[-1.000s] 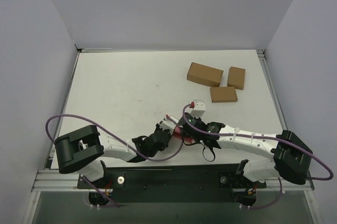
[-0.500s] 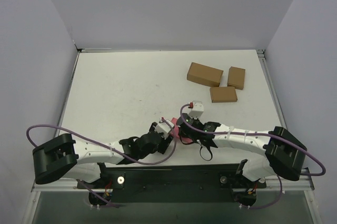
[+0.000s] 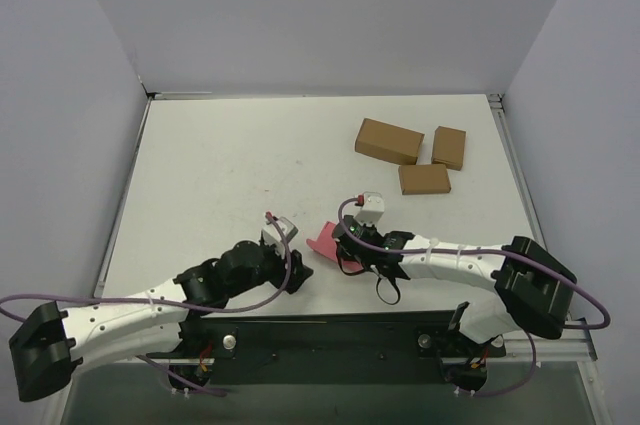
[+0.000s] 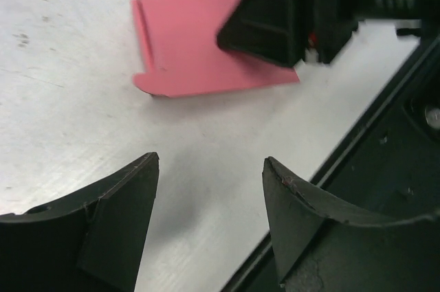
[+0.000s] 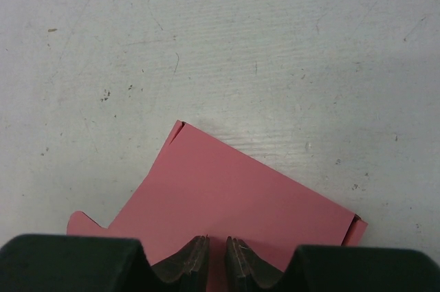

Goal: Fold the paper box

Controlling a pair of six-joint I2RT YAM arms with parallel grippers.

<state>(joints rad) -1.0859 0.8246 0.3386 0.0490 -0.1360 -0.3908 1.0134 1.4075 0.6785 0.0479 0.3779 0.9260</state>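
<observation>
The paper box (image 3: 320, 238) is a flat pink-red card piece lying on the white table near the front middle. It also shows in the left wrist view (image 4: 199, 45) and the right wrist view (image 5: 234, 196). My right gripper (image 3: 345, 248) stands over its right part. Its jaws (image 5: 218, 251) are closed to a narrow slit with pink card between the tips. It shows as a black block over the card in the left wrist view (image 4: 289, 17). My left gripper (image 3: 297, 270) is open and empty, its tips (image 4: 208, 168) a short way in front of the card.
Three brown cardboard boxes sit at the back right (image 3: 389, 141), (image 3: 449, 147), (image 3: 424, 179). The black base rail (image 3: 330, 330) runs along the table's near edge, close to both grippers; it also shows in the left wrist view (image 4: 385, 141).
My left arm has swung back to the left, off the card, with its gripper open. More of the pink card shows now. My right gripper has stayed on the card.
</observation>
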